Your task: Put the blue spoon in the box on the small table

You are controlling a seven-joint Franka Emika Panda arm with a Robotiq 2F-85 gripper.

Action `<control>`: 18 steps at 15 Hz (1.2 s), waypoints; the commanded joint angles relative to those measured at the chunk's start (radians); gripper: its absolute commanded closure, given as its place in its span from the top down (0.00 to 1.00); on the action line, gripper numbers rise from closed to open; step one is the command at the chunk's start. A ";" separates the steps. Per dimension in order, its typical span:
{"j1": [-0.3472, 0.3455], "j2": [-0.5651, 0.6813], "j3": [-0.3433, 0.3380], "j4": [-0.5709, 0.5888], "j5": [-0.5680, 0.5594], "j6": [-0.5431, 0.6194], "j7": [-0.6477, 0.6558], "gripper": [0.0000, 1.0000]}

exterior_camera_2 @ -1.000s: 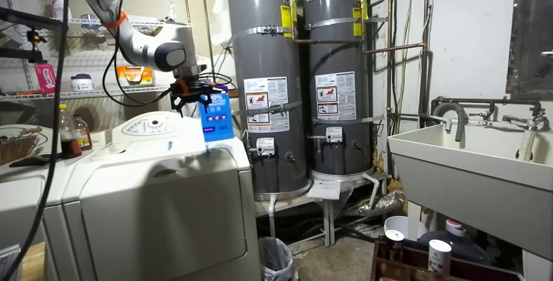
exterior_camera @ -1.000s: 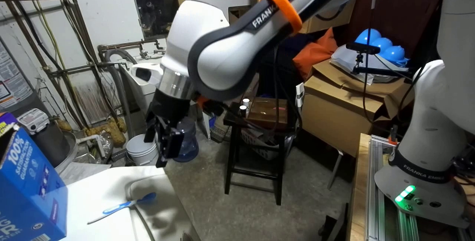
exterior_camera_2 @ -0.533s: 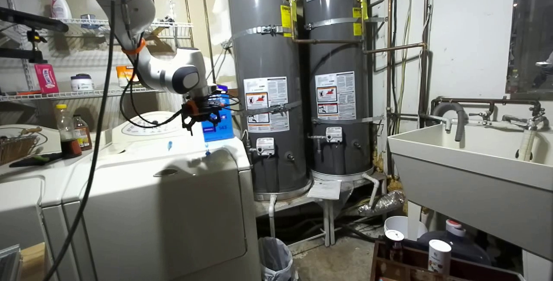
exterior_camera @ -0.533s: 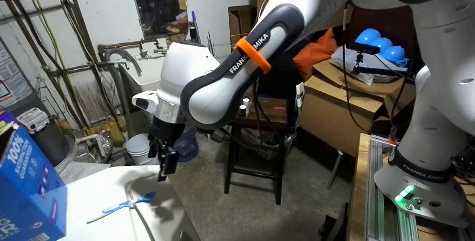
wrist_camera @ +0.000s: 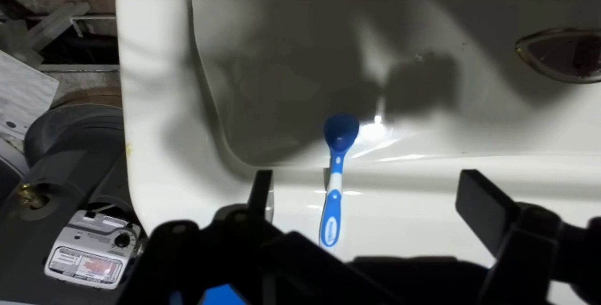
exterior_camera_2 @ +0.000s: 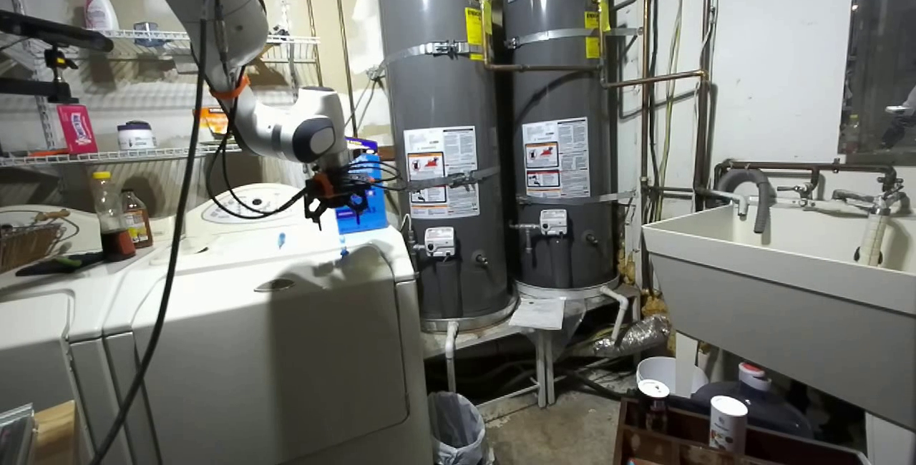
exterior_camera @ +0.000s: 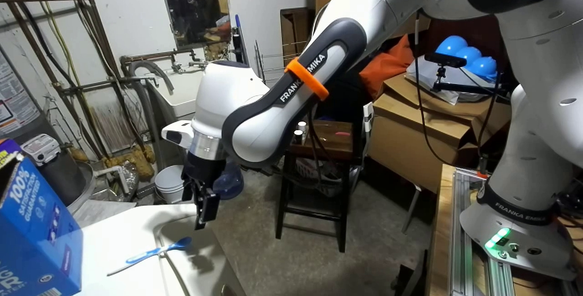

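Observation:
The blue spoon (exterior_camera: pixel 150 254) lies on the white appliance top (exterior_camera: pixel 114 237), bowl toward the front. In the wrist view the spoon (wrist_camera: pixel 332 206) shows between the finger pads (wrist_camera: pixel 486 211), nearer the left one, and touches neither. My gripper (wrist_camera: pixel 371 197) is open and empty. In both exterior views the gripper (exterior_camera: pixel 196 209) (exterior_camera_2: pixel 338 214) hangs above the appliance, apart from the spoon. The dark brown box (exterior_camera: pixel 334 136) sits on the small table (exterior_camera: pixel 345 205), partly behind hanging cables. The box (exterior_camera_2: pixel 621 426) also shows at the lower right in an exterior view.
A blue printed carton (exterior_camera: pixel 41 227) stands on the appliance near the spoon's handle end. White-capped containers (exterior_camera_2: pixel 728 426) stand at the box. Tan cardboard cartons (exterior_camera: pixel 410 136) are beside the small table. A sink (exterior_camera_2: pixel 773 272) stands by the wall. Loose cables hang from the arm.
My gripper has moved down toward the appliance top, mostly in the first half second and a little since. It stays open. The spoon and the box have not moved.

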 commanded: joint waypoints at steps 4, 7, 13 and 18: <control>-0.004 0.223 0.034 0.260 -0.088 -0.057 -0.005 1.00; 0.007 0.288 0.048 0.374 -0.087 -0.115 -0.008 1.00; 0.062 0.379 0.038 0.540 -0.086 -0.247 0.006 0.92; 0.099 0.427 0.021 0.607 -0.084 -0.299 0.028 0.78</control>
